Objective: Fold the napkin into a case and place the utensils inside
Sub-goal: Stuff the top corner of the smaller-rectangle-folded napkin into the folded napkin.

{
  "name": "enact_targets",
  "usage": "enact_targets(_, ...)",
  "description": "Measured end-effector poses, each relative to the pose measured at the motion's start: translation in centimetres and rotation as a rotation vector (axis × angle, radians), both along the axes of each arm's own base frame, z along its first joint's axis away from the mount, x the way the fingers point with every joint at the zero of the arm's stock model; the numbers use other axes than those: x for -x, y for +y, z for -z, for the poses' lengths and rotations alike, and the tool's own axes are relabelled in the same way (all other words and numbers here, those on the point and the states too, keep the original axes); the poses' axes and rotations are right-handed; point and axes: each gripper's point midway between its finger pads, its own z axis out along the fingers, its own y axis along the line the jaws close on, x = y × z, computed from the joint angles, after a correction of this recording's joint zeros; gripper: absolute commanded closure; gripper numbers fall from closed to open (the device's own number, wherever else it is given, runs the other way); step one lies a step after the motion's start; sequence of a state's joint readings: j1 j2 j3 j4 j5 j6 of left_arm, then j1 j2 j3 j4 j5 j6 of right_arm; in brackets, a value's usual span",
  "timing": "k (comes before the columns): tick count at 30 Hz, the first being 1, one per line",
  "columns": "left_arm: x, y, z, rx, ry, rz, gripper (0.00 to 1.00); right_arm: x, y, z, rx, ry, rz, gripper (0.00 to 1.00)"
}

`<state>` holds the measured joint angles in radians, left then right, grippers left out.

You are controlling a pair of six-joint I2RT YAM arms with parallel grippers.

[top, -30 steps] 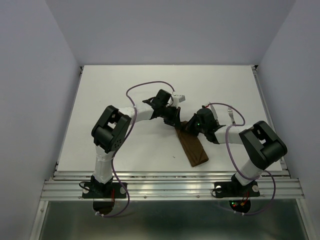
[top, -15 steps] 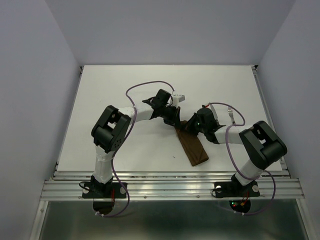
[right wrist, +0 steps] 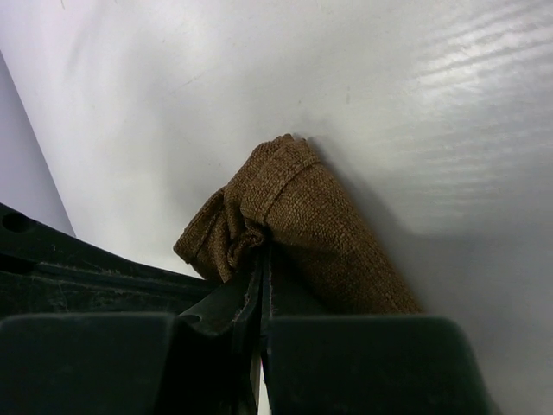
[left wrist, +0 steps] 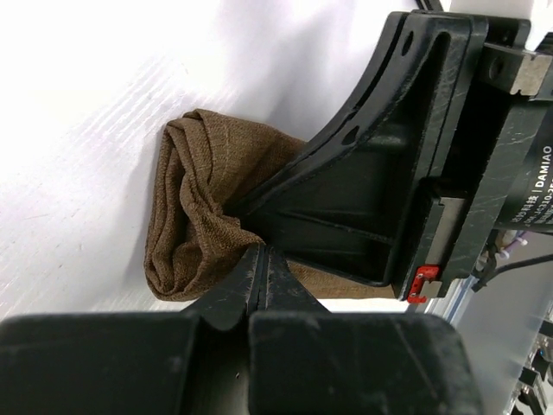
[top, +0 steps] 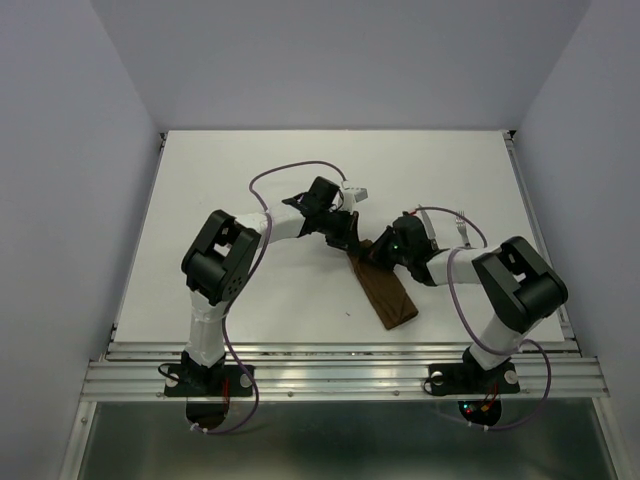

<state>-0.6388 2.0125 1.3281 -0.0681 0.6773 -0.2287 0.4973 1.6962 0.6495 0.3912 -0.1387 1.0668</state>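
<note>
Left fingers (left wrist: 242, 290) and right fingers (right wrist: 238, 298) tight on crumpled end of narrow brown case (top: 390, 295).

The table (top: 250, 170) is lit brightly and evenly from above; a soft shadow is cast beside the napkin (right wrist: 302, 216). In the wrist views the surface is washed by glare (streaky in places) and the foreground is blurred.

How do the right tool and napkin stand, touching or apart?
Touching: right wrist view shows the right tool shut on a bunched fold of the napkin.
</note>
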Motion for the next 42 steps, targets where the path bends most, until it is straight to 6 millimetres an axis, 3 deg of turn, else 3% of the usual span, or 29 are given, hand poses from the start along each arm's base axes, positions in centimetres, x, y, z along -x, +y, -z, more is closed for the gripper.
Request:
enact_targets(6, 0.2, -0.2, -0.5, 0.031, 0.008, 0.022, 1.0, 1.4, -1.2, -1.1, 0.007, -0.017, 0.022, 0.99)
enact_targets(12, 0.1, -0.2, -0.7, 0.05, 0.006, 0.033, 1.0, 1.0, -1.7, -3.3, -0.008, -0.074, 0.049, 0.99)
enact_targets(17, 0.2, -0.3, -0.9, 0.06, 0.008, 0.04, 1.0, 0.9, -1.9, -3.1, -0.003, -0.068, 0.059, 0.99)
enact_targets(24, 0.3, -0.4, -1.0, 0.066, 0.009, 0.045, 1.0, 0.6, -2.4, -1.2, 0.026, -0.026, 0.07, 0.99)
enact_targets(42, 0.4, -0.5, -0.6, 0.069, 0.018, 0.051, 1.0, 0.2, -2.0, -1.1, 0.022, -0.021, 0.063, 0.99)
